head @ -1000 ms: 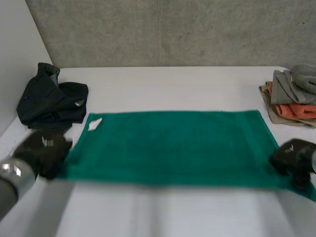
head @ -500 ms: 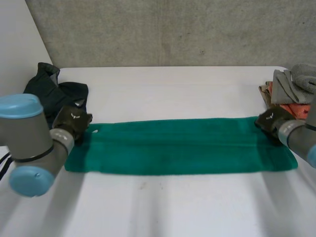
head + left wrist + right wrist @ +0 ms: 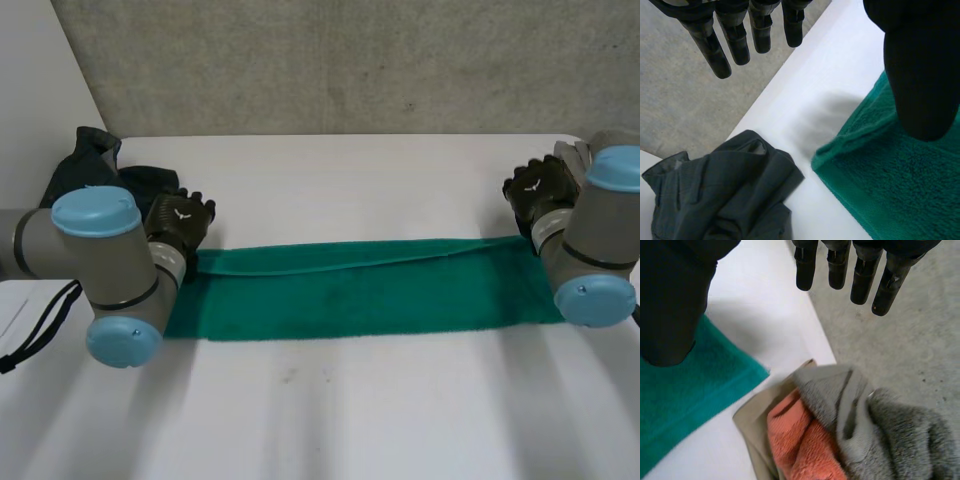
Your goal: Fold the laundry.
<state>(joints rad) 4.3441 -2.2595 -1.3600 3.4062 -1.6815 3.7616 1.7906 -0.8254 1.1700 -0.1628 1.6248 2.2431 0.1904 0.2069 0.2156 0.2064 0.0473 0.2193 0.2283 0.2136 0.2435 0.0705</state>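
Observation:
A green towel [image 3: 360, 290] lies folded in half as a long strip across the white table [image 3: 350, 420]. My left hand [image 3: 180, 222] hovers over its far left corner, open. In the left wrist view its fingers [image 3: 735, 40] are straight and its thumb [image 3: 922, 75] hangs above the towel's corner [image 3: 890, 185] with nothing held. My right hand [image 3: 540, 190] is at the far right corner, also open. In the right wrist view its fingers [image 3: 840, 265] are straight and clear of the towel [image 3: 685, 400].
A crumpled dark garment [image 3: 100, 185] sits at the back left, close beside my left hand [image 3: 720, 195]. A pile of grey, orange and beige cloths [image 3: 840, 430] rests at the table's back right edge, just beyond my right hand.
Both hands carried the towel's near edge away to its far edge, folding it in half, then let go and opened.

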